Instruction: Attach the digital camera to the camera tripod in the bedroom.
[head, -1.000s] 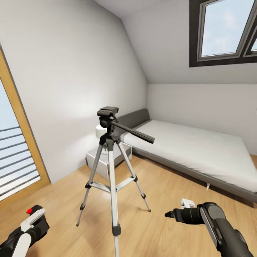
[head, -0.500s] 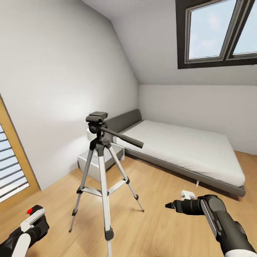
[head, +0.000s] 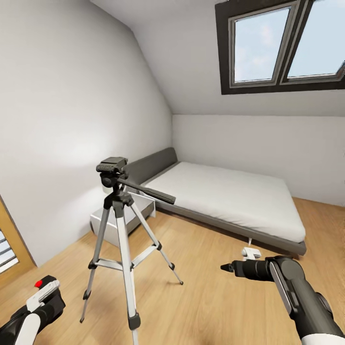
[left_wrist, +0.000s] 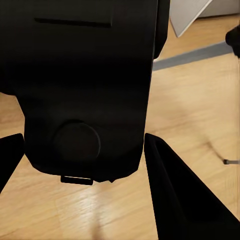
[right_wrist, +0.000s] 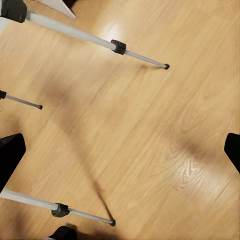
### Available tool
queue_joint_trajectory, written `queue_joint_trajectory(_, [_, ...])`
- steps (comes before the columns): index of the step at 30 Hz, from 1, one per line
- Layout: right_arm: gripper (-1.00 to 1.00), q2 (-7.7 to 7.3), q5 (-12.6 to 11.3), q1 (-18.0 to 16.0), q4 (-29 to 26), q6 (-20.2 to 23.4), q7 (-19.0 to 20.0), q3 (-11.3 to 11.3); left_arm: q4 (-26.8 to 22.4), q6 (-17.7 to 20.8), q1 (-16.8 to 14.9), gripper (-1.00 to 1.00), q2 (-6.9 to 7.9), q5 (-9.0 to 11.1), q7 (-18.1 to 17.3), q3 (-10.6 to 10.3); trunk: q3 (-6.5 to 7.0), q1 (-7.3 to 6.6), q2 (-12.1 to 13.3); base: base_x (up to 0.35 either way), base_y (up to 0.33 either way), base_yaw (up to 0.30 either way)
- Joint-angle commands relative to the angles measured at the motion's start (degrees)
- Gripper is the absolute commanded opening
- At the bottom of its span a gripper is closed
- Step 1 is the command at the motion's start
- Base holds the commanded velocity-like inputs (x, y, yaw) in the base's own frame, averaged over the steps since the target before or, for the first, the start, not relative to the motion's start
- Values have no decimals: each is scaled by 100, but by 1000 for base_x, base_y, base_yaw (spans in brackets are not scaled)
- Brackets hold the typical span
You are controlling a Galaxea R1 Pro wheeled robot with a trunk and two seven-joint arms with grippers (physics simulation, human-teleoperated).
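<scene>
The camera tripod [head: 118, 211] stands on the wood floor at left of centre in the head view, its black head [head: 112, 167] bare and its pan handle [head: 149, 192] pointing right. Its silver legs [right_wrist: 75, 31] also cross the right wrist view. My left gripper [head: 45, 296] is low at the front left, shut on the digital camera [left_wrist: 85, 85]. The camera's black body sits between the fingers [left_wrist: 175, 195], and its red button [head: 39, 283] shows in the head view. My right gripper [head: 225, 267] hovers open right of the tripod, above bare floor [right_wrist: 120, 155].
A low grey bed [head: 225, 191] lies along the back wall in the bedroom. A grey nightstand [head: 103, 221] stands behind the tripod. A dark-framed skylight [head: 282, 43] sits in the sloped ceiling. A wooden door frame [head: 12, 242] is at the far left.
The whole picture has slid left and slightly down, so the view has turned right and the room looks a little farther off. Both arms keep the same pose, with the camera still held.
</scene>
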Motion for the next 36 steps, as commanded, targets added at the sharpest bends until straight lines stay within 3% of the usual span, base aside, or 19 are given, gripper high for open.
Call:
queue_joint_trajectory(1, [100,6,25,-5,-13,25,31,0,-9,21,-3,-100,1,43,39,1,12,-22,37,0,0,-50])
queue_joint_trajectory(9, [100,24,25,31,-98,25,24,38,-9,4,-3,-100,9,29,49,8,155,-198,358,0,0,-21])
queue_joint_trajectory(24, [100,28,26,48,-113,25,21,43,-2,-16,-3,-100,-6,-9,114,5,155,-198,358,0,4,-1])
queue_joint_trajectory(36, [100,29,36,56,-115,25,9,122,0,-22,-3,-100,-8,-23,120,3,155,-198,358,0,153,0])
